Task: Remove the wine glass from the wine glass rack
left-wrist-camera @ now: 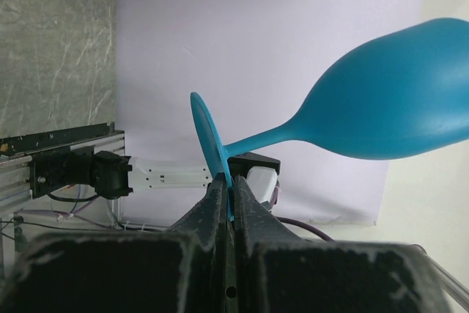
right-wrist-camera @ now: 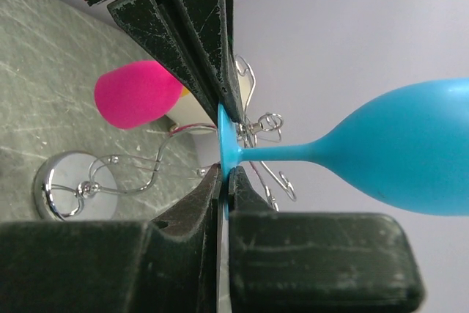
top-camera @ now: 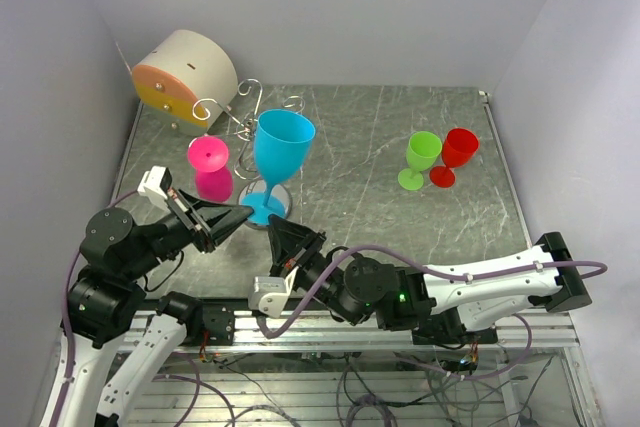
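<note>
The left hand [left-wrist-camera: 229, 190] is clamping the foot of the upright blue plastic wine glass [top-camera: 283, 142]. The right hand [right-wrist-camera: 224, 175] is pinching the same foot's opposite edge.

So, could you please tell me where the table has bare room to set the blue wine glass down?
The widest bare stretch of table lies between the blue wine glass and the green glass. Another runs in front of the green and red glass, toward the near edge. Back-left is crowded: rack, pink glass, beige cylinder.
</note>
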You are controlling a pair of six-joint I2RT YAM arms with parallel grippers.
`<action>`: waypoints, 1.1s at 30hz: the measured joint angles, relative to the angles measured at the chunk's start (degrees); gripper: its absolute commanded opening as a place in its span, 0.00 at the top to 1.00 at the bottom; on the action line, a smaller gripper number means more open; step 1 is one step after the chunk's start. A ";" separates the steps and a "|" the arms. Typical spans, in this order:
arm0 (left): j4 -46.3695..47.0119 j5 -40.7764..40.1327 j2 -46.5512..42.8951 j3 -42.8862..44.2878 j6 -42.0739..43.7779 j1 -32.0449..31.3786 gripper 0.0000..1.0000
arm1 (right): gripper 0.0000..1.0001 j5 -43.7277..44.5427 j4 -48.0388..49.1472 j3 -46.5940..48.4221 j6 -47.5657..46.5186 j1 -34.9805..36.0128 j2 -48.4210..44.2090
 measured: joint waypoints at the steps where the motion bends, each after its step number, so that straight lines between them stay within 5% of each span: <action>1: 0.00 -0.02 -0.11 -0.15 0.09 0.00 0.93 | 1.00 0.31 -0.28 0.00 0.28 0.00 0.00; 5: -0.22 -0.13 -0.52 -0.24 1.53 0.00 0.93 | 0.77 1.60 -1.22 0.02 3.13 0.09 -0.02; 9: -0.24 -1.73 -3.34 -0.28 3.78 0.00 0.93 | 0.74 9.66 -5.88 0.02 8.33 0.13 -1.36; 14: -0.61 -5.33 -10.14 -0.76 6.69 0.00 0.93 | 0.76 21.92 -15.91 0.35 18.80 0.26 -5.79; 20: -6.99 -11.19 -15.10 -0.09 14.03 0.00 0.93 | 1.00 33.64 -31.23 3.34 35.28 0.28 -7.65; 26: -15.85 -15.91 -17.11 3.34 21.66 0.00 0.93 | 1.00 38.75 -41.81 16.74 50.90 0.28 -9.38; 30: -19.96 -17.75 -17.31 4.70 25.00 0.00 0.93 | 1.00 40.92 -39.36 23.85 51.82 0.20 -12.79; 33: -22.45 -18.69 -17.31 4.83 26.64 0.00 0.93 | 1.00 43.32 -29.35 25.16 43.69 0.07 -13.20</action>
